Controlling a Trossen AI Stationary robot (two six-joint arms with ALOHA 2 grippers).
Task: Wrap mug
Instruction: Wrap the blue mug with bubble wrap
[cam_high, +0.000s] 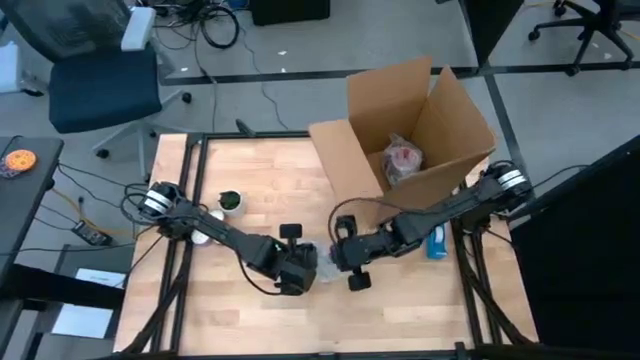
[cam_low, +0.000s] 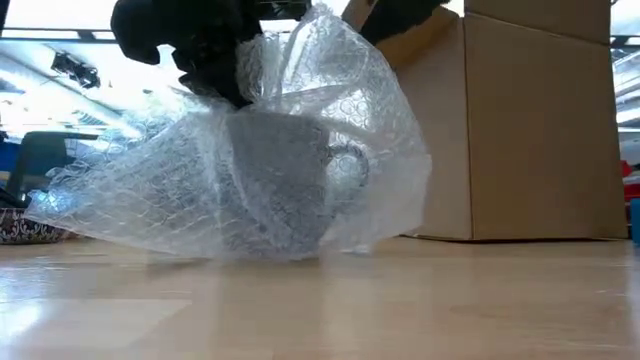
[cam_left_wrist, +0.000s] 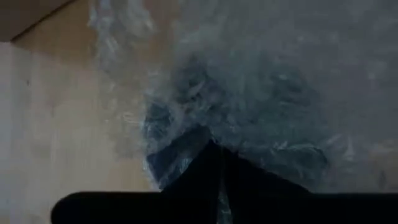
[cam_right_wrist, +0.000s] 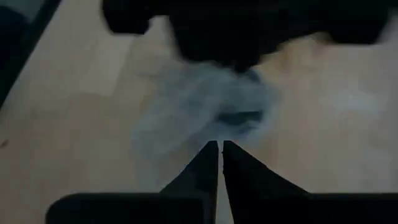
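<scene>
A: Where's the mug (cam_low: 285, 175)?

B: Upright on the table (cam_low: 420, 300), mid-table, handle toward the box (cam_low: 535, 120). The wrap (cam_low: 200, 200) is draped over and around it, loose, with a wide skirt spread flat on the far side from the box and a peak standing up over the rim.

A: So which step are we at?

B: My reading is mid-wrap: the sheet covers the mug but isn't drawn tight or tucked under. Both grippers are right at the bundle, facing each other across it.

A: And the fingers?

B: The left gripper (cam_left_wrist: 219, 180) has its tips pressed together with a sliver of film between them, so it seems pinched on the wrap, though the wrist view is murky and I wouldn't swear to it. The right gripper (cam_right_wrist: 220, 155) has its fingers together too, with nothing visibly between them, poised just short of the bundle.

A: Next move?

B: Likely gathering that loose skirt and folding it across or under the mug. That calls for the right gripper to part and take an edge while the left holds its corner, without tipping the mug. The box stands open just behind, already holding a wrapped item (cam_high: 403, 160).
</scene>
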